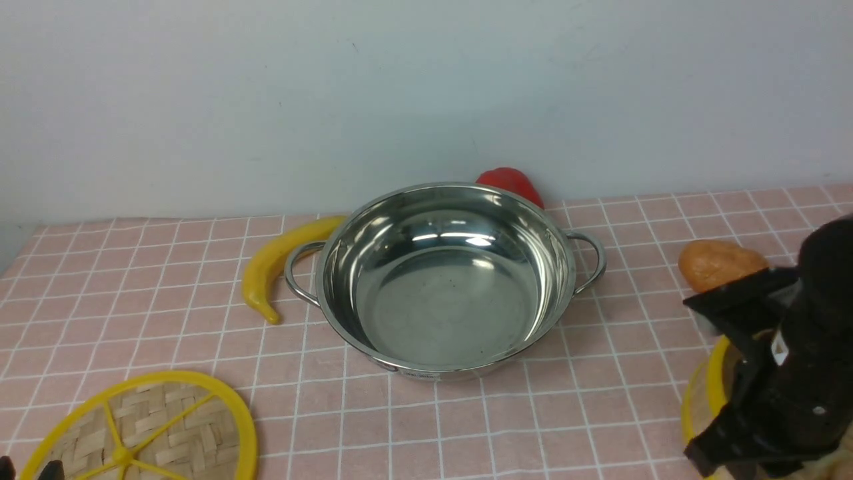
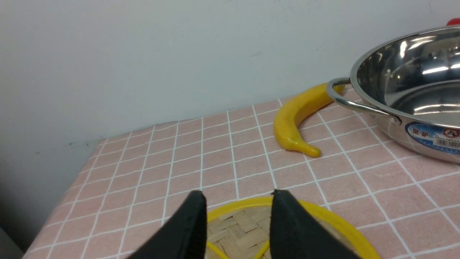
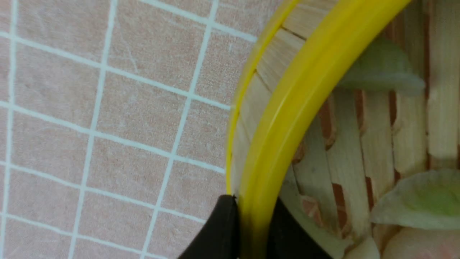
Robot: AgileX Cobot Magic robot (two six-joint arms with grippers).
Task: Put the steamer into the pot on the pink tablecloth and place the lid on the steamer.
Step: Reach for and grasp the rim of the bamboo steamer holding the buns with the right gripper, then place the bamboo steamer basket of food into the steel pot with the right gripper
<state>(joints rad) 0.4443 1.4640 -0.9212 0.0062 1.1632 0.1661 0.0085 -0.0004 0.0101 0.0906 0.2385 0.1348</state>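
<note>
Pink tablecloth [image 1: 166, 280] under everything | pot [image 1: 446, 313] at centre, empty | steamer [image 3: 287, 108] near right, off the pot, rim pinched by right pincer [image 3: 253, 216] | lid [image 1: 160, 427] flat near left | left pincer [image 2: 239, 194] part open well above lid rim

We get bright, even, diffuse light, and shadows are faint, just a soft one under the pot [image 1: 446, 313]. White glare streaks cross its inner wall. Close up, the right hand [image 3: 251, 219] at the steamer [image 3: 287, 108] rim looks soft and dark.
</note>
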